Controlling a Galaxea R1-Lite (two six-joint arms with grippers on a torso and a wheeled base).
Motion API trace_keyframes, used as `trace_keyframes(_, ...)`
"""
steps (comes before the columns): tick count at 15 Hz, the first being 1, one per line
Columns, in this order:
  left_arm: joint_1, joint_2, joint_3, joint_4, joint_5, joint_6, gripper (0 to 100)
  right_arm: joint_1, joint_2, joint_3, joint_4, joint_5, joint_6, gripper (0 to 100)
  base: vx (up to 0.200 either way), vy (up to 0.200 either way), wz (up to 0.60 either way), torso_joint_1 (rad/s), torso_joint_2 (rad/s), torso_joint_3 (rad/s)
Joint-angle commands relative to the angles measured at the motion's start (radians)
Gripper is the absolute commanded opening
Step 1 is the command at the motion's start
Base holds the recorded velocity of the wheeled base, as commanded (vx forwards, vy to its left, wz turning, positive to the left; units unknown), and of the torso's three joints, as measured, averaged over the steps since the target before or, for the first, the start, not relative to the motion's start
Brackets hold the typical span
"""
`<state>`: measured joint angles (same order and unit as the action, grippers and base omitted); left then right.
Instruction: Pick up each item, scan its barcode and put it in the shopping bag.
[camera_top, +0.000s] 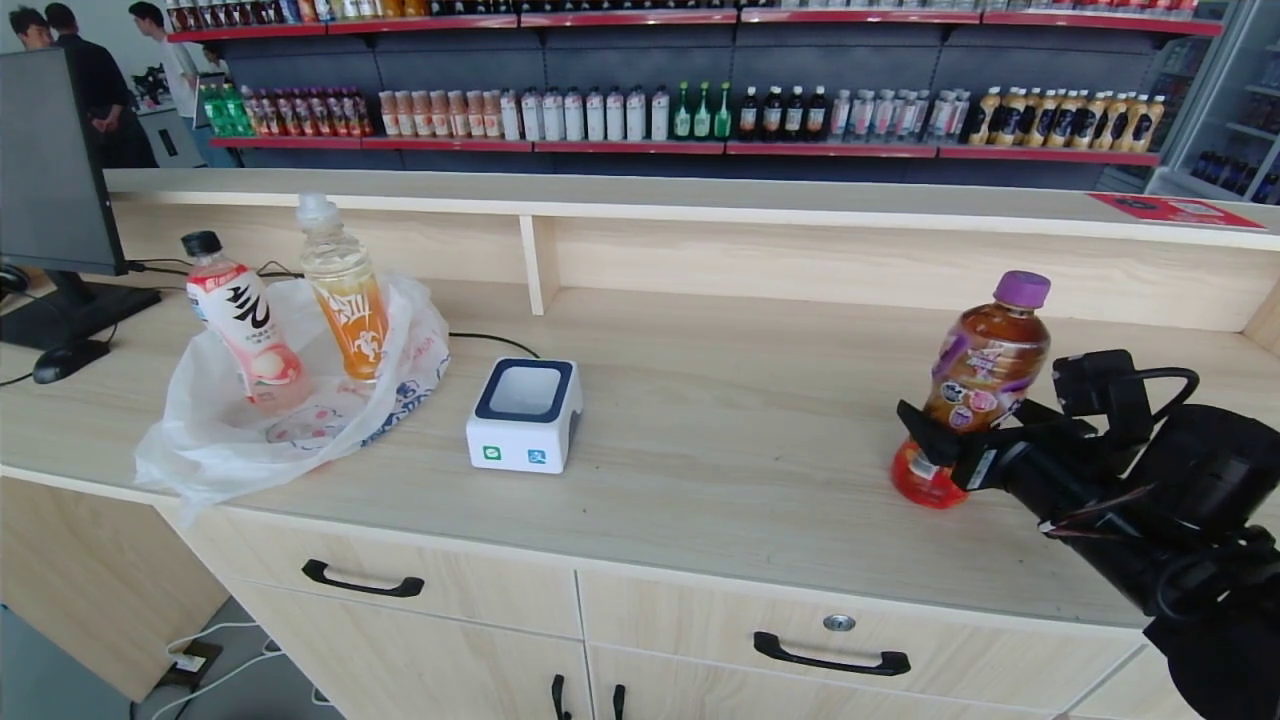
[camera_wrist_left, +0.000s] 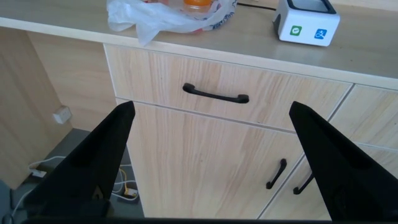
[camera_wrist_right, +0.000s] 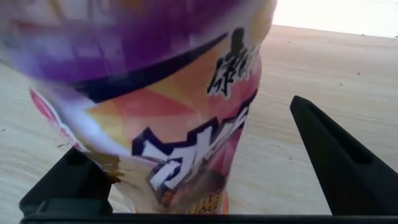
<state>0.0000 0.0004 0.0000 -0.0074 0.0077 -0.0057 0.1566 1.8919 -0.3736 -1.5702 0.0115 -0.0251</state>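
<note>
On counter (camera_top: 750, 450), right side | purple-capped bottle (camera_top: 985, 370) between spread right jaws | left jaws wide apart

The right arm (camera_top: 1160, 490) comes in from the near right, forearm roughly level, with the right gripper (camera_top: 950, 435) pointing left. Its 2 fingers are spread, one on either side of a bottle (camera_top: 985, 370), and 1 finger (camera_wrist_right: 336, 162) stands apart from the bottle. The left gripper (camera_wrist_left: 211, 107) hangs low at the near left, its 2 fingers (camera_wrist_left: 99, 162) spread wide.
</note>
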Motion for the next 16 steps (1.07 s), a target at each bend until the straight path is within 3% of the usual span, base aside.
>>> trace_keyframes(1,0.000,0.000,0.000,0.000,0.002,0.000,100,0.001,0.004,-0.014,-0.001,-0.010,-0.001,100,0.000,0.000,0.00,0.000,0.00,0.000)
trace_keyframes(10,0.000,0.001,0.000,0.000,0.002,0.000,100,0.015,-0.031,-0.007,-0.001,-0.038,0.001,100,0.000,0.000,0.00,0.000,0.00,0.000)
trace_keyframes(16,0.000,0.000,0.000,0.000,0.000,0.000,100,0.072,-0.047,0.012,-0.001,-0.077,-0.027,100,0.000,0.000,0.00,0.000,0.00,0.000)
